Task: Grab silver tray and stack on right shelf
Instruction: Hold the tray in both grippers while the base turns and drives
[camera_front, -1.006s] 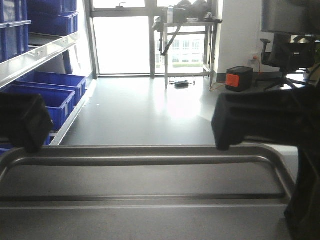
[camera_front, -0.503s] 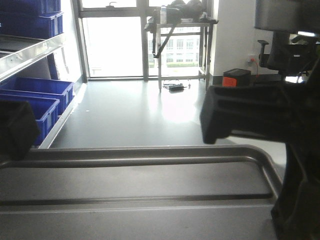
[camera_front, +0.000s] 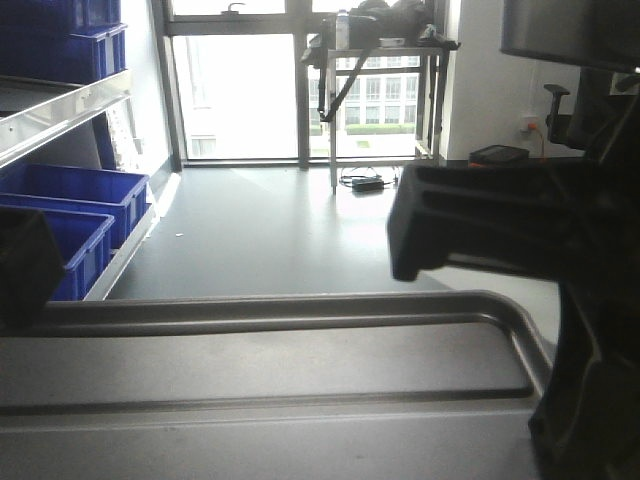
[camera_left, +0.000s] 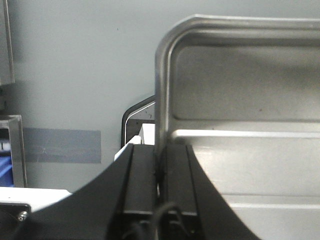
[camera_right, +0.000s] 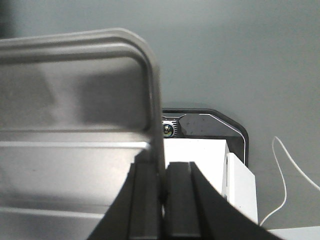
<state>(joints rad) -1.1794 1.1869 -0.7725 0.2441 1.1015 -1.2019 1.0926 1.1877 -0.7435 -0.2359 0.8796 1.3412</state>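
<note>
The silver tray (camera_front: 280, 370) fills the lower half of the front view, held level above the grey floor, its far rim and one long ridge showing. My left gripper (camera_front: 18, 268) is a dark block at the tray's left rim. In the left wrist view the left gripper (camera_left: 160, 150) is shut on the tray's (camera_left: 240, 90) side rim near a rounded corner. My right gripper (camera_front: 420, 235) looms dark over the right rim. In its wrist view the right gripper (camera_right: 162, 167) is shut on the tray's (camera_right: 75, 100) rim. The right shelf is out of view.
A steel rack (camera_front: 70, 105) with blue bins (camera_front: 70, 205) runs along the left. Bare grey floor (camera_front: 290, 235) stretches to bright windows, with a metal table (camera_front: 385, 100) and cables in front of them. A dark box (camera_front: 505, 155) and a chair (camera_front: 560, 110) stand at the right wall.
The tray and both grippers have shifted left in the front view; the left gripper is now half out of frame and the right one looks larger. The background has swung slightly.
</note>
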